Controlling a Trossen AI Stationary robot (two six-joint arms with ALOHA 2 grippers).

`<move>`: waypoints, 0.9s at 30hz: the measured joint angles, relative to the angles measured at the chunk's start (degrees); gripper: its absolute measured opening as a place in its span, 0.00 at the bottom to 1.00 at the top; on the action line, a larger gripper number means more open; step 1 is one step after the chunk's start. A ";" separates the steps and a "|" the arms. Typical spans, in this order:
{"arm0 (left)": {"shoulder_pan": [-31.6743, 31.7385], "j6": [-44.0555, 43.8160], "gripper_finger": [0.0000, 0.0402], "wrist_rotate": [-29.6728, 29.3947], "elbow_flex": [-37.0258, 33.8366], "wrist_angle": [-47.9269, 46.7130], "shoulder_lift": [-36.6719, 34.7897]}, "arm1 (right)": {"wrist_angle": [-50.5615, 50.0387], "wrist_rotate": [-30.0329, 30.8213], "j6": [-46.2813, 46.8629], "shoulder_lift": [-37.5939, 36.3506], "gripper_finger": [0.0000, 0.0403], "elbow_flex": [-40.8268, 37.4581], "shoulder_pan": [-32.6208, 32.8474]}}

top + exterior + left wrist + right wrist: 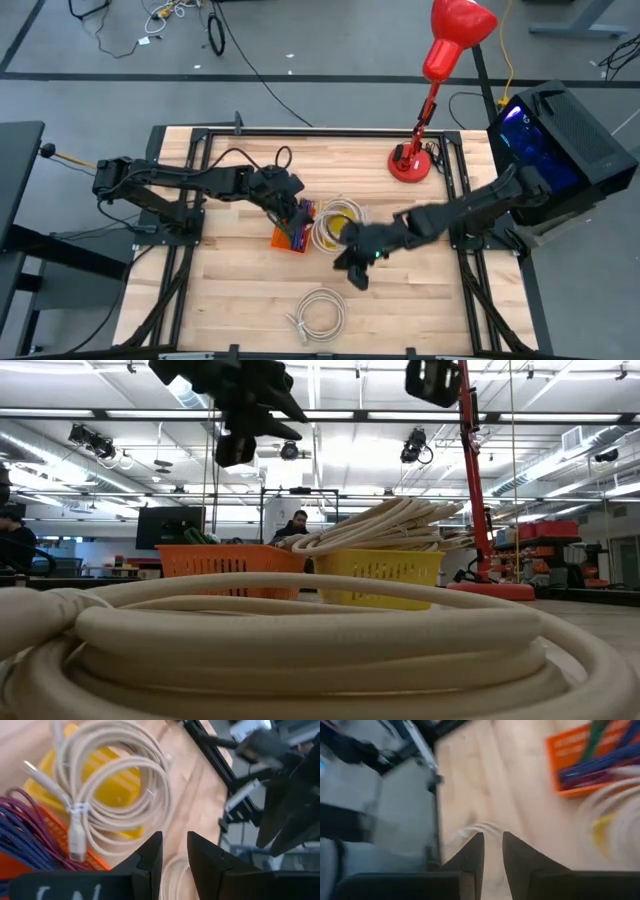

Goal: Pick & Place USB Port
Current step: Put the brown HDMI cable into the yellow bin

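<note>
Beige cable coils, two; baskets, two.

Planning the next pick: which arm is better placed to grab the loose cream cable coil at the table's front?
Probably right. The right gripper hangs empty well above and behind the loose coil; the left gripper sits over the orange basket, farther back.

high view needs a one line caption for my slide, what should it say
Two arms meet mid-table: left gripper over the orange basket, right gripper beside the yellow basket, a loose cable coil nearby.
</note>
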 joint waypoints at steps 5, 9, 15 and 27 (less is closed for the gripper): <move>0.00 1.78 0.24 5.27 0.00 -0.17 -0.04 | 13.23 11.78 9.01 -0.04 0.17 -5.79 7.79; -0.02 3.72 0.24 6.75 0.09 -0.61 -1.78 | 15.27 18.86 16.02 0.92 0.13 -7.71 13.03; 0.40 6.25 0.24 6.38 0.07 -1.69 -5.64 | 33.79 20.18 16.56 10.18 0.07 -7.92 14.40; 0.37 6.87 0.24 6.20 0.07 -2.74 -11.30 | 56.48 17.67 14.29 23.03 0.10 -7.94 8.53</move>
